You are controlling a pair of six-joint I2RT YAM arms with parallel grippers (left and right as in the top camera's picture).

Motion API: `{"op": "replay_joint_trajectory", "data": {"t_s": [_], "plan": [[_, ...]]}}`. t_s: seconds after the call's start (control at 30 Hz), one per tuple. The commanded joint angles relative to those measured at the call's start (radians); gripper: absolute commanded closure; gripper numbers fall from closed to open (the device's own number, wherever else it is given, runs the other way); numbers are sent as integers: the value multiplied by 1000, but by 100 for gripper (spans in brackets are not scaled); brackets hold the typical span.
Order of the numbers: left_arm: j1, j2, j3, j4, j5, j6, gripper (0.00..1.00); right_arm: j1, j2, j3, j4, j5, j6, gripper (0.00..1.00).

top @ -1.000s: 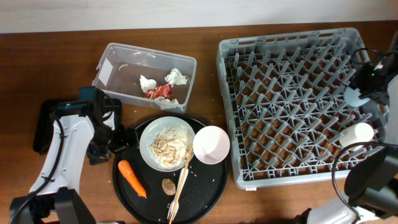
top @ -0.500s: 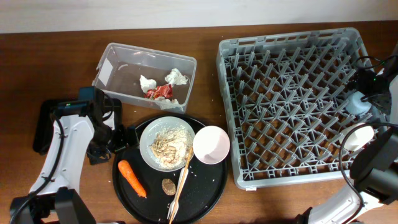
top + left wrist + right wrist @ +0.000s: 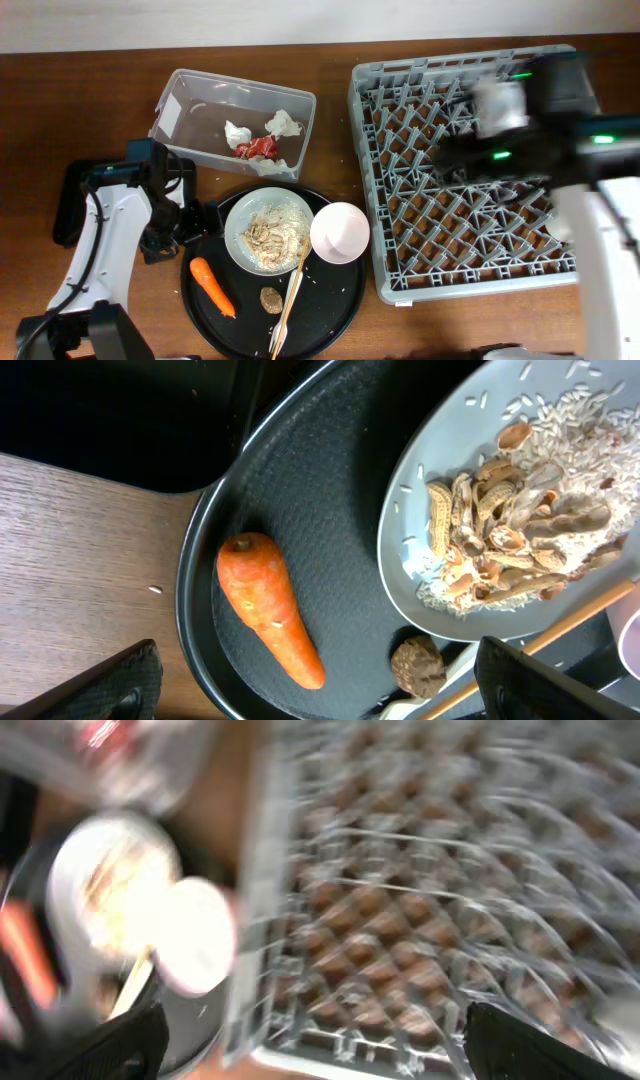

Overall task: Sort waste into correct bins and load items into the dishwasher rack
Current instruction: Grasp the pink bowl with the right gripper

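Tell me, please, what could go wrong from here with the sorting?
1. The right arm is blurred over the rack, suggesting speed; it could clip its pegs.
2. The chopstick leans on the plate of rice and peanut shells beside the pink bowl; lifting any one may shift the others or spill food.

No legible text, brand, number or sign appears in any view. The only marking carrier is the white label (image 3: 170, 118) on the end wall of the clear tub (image 3: 236, 83). From overhead, its face is too small to show whether it carries any characters. The right wrist view is motion-blurred and nothing in it can be read. The left wrist view is sharp but shows no lettering.
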Motion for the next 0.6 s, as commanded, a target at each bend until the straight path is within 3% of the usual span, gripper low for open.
{"op": "replay_joint_trajectory", "data": {"t_s": [0.0, 0.2, 0.5, 0.57], "plan": [[5, -3, -2, 1, 10, 16, 1, 206, 64, -6, -7, -6, -93, 4], [5, -3, -2, -2, 10, 16, 1, 430, 338, -6, -5, 50, -112, 11], [5, -3, -2, -2, 10, 16, 0, 441, 638, -6, 34, 96, -141, 14], [5, -3, -2, -2, 10, 16, 1, 441, 680, -6, 34, 99, -141, 20]]}}
